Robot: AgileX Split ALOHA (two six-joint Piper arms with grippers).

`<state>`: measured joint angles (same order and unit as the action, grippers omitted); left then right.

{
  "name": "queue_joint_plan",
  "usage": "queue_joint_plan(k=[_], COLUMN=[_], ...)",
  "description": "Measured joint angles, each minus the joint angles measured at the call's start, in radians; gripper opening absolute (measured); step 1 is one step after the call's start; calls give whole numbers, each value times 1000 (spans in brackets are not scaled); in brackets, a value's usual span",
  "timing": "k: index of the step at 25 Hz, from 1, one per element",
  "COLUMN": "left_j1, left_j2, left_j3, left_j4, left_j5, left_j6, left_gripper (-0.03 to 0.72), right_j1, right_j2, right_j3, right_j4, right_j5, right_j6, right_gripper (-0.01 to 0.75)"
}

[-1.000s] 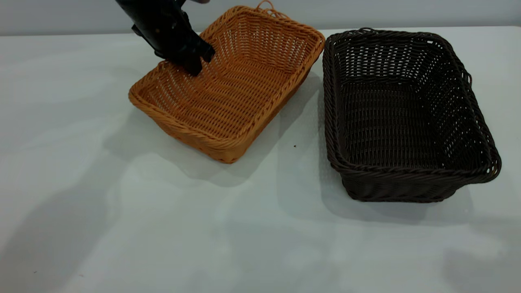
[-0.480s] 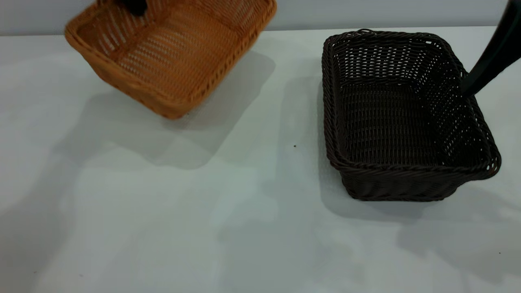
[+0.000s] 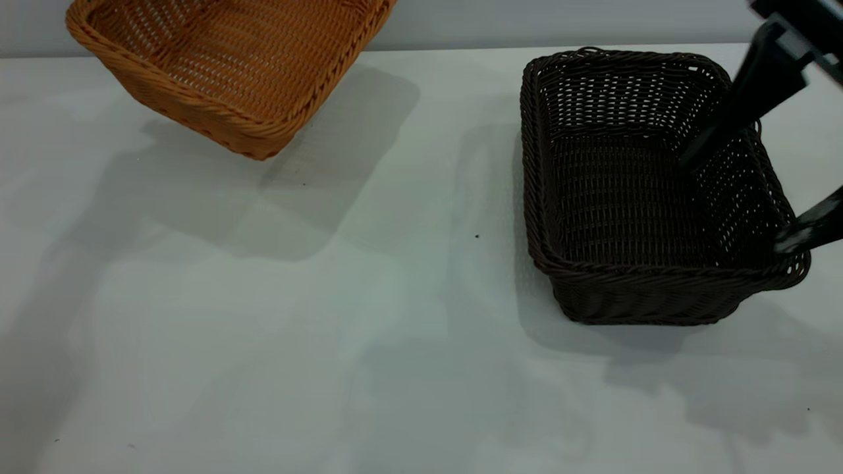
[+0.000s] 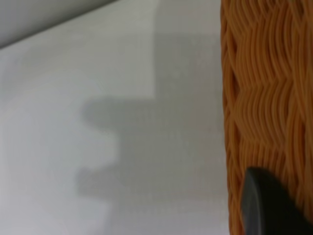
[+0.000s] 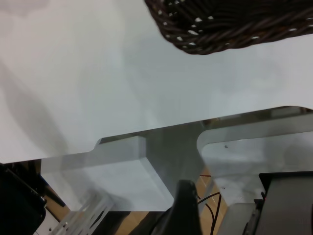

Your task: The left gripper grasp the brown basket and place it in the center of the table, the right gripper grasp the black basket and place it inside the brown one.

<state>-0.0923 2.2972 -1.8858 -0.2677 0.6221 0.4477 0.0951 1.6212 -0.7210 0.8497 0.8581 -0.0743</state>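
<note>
The rectangular orange-tan woven wicker brown basket (image 3: 230,66) is up off the plain white table (image 3: 296,329) at the far left, tilted w/ its near corner hanging low and its far part cut off by the frame edge; its shadow lies on the tabletop below and to the right. In the left wrist view the basket's woven wall (image 4: 266,98) fills one side, and one dark finger of the left gripper (image 4: 269,205) lies right against it. That gripper's fingers are nearly closed, pinching the wall, and the basket is plainly airborne.

The rectangular dark brown-black woven wicker black basket (image 3: 658,191) sits flat on the table at the right, well apart from the orange one. The bulky black right gripper (image 3: 744,191) is at the basket's right-hand side, fingers spread wide: one finger (image 3: 737,105) is still above the basket, over its inside nr the right wall, the other (image 3: 810,230) is outside, nr the rim's near right corner. Neither is pressing the wall. Right wrist view shows just the black basket's braided rim (image 5: 230,29) over the table edge.
</note>
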Motion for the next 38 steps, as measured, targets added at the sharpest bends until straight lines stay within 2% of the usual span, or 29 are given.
queue_joint_plan(k=[7,12,17,26,34,38], left_j1=[0,0,0,0,0,0], left_j2=[0,0,0,0,0,0], left_j3=[0,0,0,0,0,0], left_j4=[-11,-16,-37,-37,-37,-37], left_j5=[-54,-73,-81,-84,-84,-84], left_j6=[13,19,53,61,61,61], left_gripper=[78,78,78,78,78,78], right_j1=[143,180,184,181,91,85], right_j2=[42,110,213,354,359,360], right_j3=[0,0,-4,-8,-8,-8], right_j4=[115,218,242,254,253,252], right_j5=[-135,-226,-247,-404,-424,-434], right_j6=[-4,16,64,74,74,74], right_gripper=[572,572,572,572,572,572])
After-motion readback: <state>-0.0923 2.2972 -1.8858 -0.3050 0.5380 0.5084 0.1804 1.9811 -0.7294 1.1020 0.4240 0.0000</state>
